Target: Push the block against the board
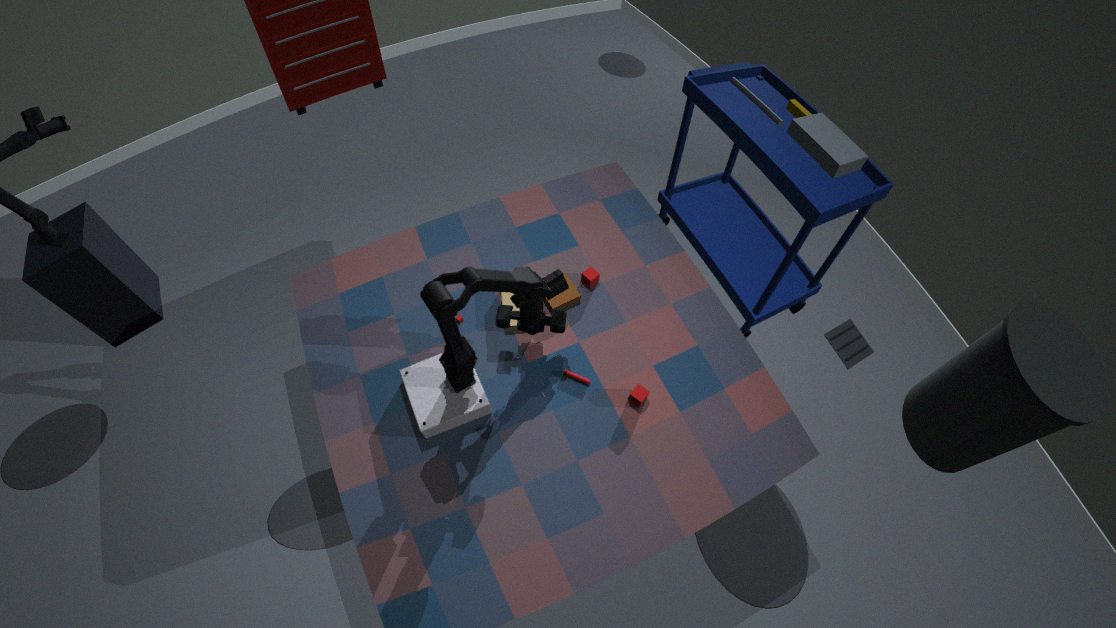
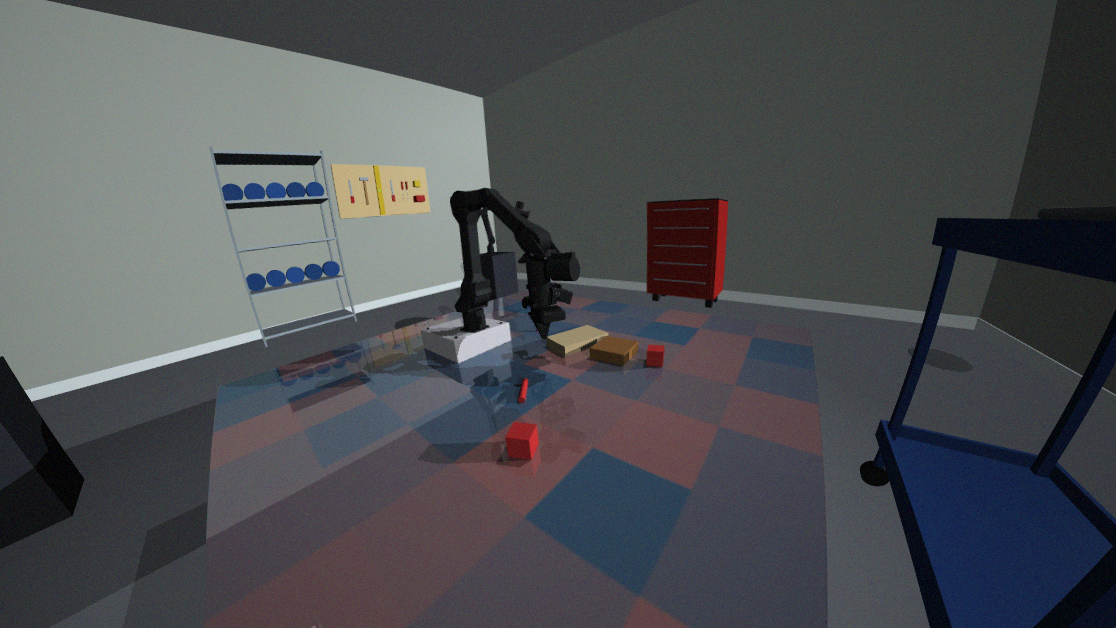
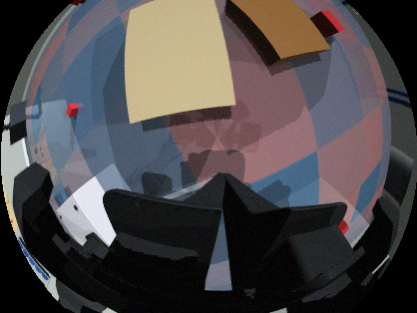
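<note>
currently, gripper [image 1: 531,328] [image 2: 544,334] [image 3: 221,179] with fingertips together, nothing between them, poised near the board's end. pale board [image 1: 508,299] [image 2: 577,338] [image 3: 180,57] lies flat on the checkered mat [image 1: 546,499] [image 2: 624,507] [image 3: 349,150]. orange-brown square block [image 1: 563,293] [image 2: 614,349] [image 3: 281,30] beside it, turned at an angle; wedge-shaped gap in wrist view. small red cube [image 1: 589,277] [image 2: 655,356] [image 3: 329,23] just beyond block.
</note>
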Action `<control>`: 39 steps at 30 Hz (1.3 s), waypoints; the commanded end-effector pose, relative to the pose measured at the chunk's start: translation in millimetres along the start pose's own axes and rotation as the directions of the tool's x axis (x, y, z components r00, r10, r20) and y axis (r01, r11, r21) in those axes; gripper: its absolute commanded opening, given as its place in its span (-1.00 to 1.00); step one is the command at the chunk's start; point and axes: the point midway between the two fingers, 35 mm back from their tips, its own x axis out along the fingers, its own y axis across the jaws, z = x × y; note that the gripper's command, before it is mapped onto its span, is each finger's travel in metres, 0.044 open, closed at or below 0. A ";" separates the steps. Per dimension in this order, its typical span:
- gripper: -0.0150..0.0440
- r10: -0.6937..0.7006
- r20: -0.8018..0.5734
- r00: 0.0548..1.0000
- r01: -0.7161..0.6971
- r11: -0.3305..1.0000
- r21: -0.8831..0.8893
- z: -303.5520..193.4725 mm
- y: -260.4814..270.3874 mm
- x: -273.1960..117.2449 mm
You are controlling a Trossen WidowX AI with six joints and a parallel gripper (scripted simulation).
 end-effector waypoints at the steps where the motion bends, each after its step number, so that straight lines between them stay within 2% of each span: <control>1: -0.49 0.013 -0.008 1.000 -0.013 1.000 0.020 -1.0 4.9 -1.0; 9: -0.49 0.014 -0.007 1.000 -0.012 0.958 0.285 14.4 27.2 -1.2; 18: -0.49 0.016 -0.006 1.000 -0.010 0.825 0.565 28.6 54.1 -1.7; 29: -0.49 0.019 -0.004 1.000 -0.007 0.557 0.830 40.7 88.4 -2.1; 39: -0.49 0.023 -0.003 1.000 -0.003 0.249 0.968 46.6 119.6 -2.6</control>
